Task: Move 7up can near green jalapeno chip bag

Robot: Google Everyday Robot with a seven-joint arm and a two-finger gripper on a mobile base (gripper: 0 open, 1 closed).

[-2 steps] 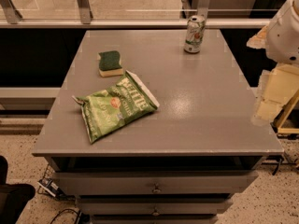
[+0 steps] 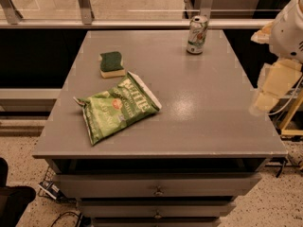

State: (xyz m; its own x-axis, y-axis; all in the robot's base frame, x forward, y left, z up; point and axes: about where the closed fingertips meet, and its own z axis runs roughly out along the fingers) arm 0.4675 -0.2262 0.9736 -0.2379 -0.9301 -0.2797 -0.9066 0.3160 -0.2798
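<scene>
The 7up can (image 2: 196, 34) stands upright at the far right of the grey table (image 2: 203, 108), near its back edge. The green jalapeno chip bag (image 2: 116, 109) lies flat at the front left, white lettering up. The can and the bag are well apart. My gripper (image 2: 266, 91) hangs at the right edge of the view, beside the table's right edge, in front of and to the right of the can. It touches nothing.
A dark-green and yellow sponge (image 2: 111, 64) lies just behind the bag at the left. A metal rail (image 2: 142, 22) runs behind the table. Drawers (image 2: 156, 188) sit below the front edge. A yellow frame (image 2: 291, 122) stands at the right.
The arm at the right edge has shifted only slightly. The can, bag and sponge have not moved.
</scene>
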